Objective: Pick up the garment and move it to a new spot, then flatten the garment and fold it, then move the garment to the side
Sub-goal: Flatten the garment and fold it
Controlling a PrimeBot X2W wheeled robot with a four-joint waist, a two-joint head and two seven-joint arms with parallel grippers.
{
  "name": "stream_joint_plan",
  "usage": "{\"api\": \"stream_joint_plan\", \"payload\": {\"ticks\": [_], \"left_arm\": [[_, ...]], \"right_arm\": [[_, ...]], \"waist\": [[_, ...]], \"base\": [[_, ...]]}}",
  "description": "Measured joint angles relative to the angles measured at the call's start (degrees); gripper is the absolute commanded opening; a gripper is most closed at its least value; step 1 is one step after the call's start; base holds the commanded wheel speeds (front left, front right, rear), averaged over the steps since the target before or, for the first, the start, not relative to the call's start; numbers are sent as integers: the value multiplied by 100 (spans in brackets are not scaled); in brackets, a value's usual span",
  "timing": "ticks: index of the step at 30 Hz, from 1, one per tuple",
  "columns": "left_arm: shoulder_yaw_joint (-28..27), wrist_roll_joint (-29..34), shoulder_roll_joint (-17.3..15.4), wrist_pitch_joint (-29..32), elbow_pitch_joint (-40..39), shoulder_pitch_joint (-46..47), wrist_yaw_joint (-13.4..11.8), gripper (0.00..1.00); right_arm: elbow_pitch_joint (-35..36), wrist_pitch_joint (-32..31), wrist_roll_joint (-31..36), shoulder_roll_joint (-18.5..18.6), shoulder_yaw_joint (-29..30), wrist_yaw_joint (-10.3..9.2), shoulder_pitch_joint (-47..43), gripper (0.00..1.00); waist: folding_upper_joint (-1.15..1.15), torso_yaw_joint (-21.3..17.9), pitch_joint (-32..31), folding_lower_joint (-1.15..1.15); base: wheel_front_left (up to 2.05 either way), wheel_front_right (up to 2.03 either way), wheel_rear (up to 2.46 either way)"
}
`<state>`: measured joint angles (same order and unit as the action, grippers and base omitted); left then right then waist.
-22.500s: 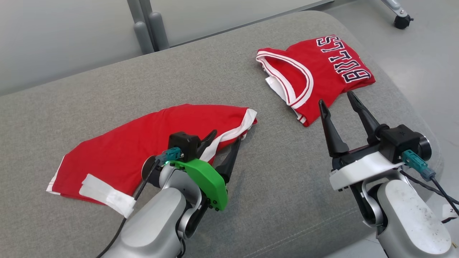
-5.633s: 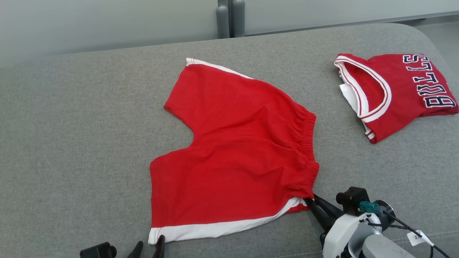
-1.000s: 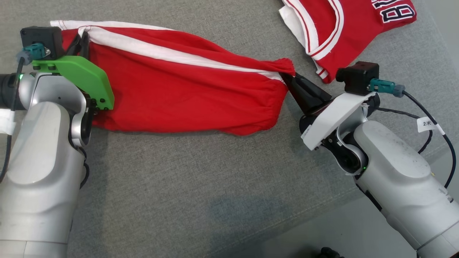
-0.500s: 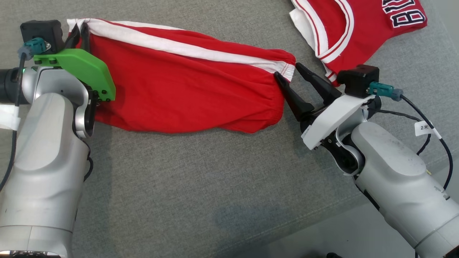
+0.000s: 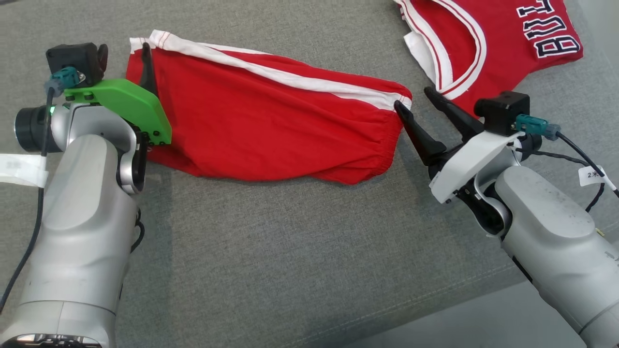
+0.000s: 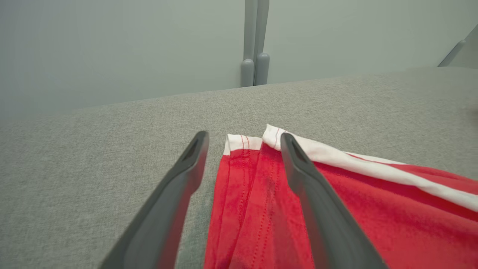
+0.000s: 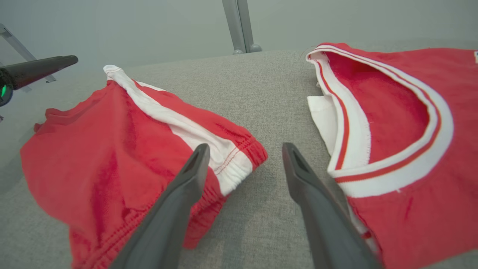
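The garment, red shorts (image 5: pixel 271 125) with a white side stripe, lies folded in half lengthwise on the grey cushion (image 5: pixel 290 251). My left gripper (image 5: pixel 125 55) stands open at the shorts' left hem end. In the left wrist view the left gripper (image 6: pixel 243 137) straddles the hem corner of the shorts (image 6: pixel 366 209), one finger over red cloth and one over bare cushion. My right gripper (image 5: pixel 413 97) is open at the waistband end. The right wrist view shows the right gripper (image 7: pixel 245 147) with the elastic corner of the shorts (image 7: pixel 93 142) in its gap and nothing held.
A folded red jersey (image 5: pixel 488 43) with dark lettering and white trim lies at the upper right, close to the right gripper; the jersey (image 7: pixel 392 112) sits right beside the right finger. The cushion's front edge runs along the lower right. A grey post stands behind the cushion.
Both grippers have opened and let go of the shorts' ends; the pinched waistband corner has relaxed flat. The camera has shifted a little.
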<state>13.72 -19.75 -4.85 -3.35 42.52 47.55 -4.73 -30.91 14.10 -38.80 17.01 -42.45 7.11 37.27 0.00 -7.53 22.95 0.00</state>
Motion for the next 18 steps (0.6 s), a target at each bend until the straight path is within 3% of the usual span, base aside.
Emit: {"api": "stream_joint_plan", "payload": {"ticks": [11,18], "left_arm": [[-4,-125,48,-27,535,-339,127,100],[-5,-126,-10,281,845,-359,177,100]], "right_arm": [[64,7,107,116,125,-23,-381,100],[547,21,292,174,369,-125,-389,100]], "waist": [[0,84,-363,0],[0,-120,-425,0]], "base": [[0,0,0],[0,0,0]]}}
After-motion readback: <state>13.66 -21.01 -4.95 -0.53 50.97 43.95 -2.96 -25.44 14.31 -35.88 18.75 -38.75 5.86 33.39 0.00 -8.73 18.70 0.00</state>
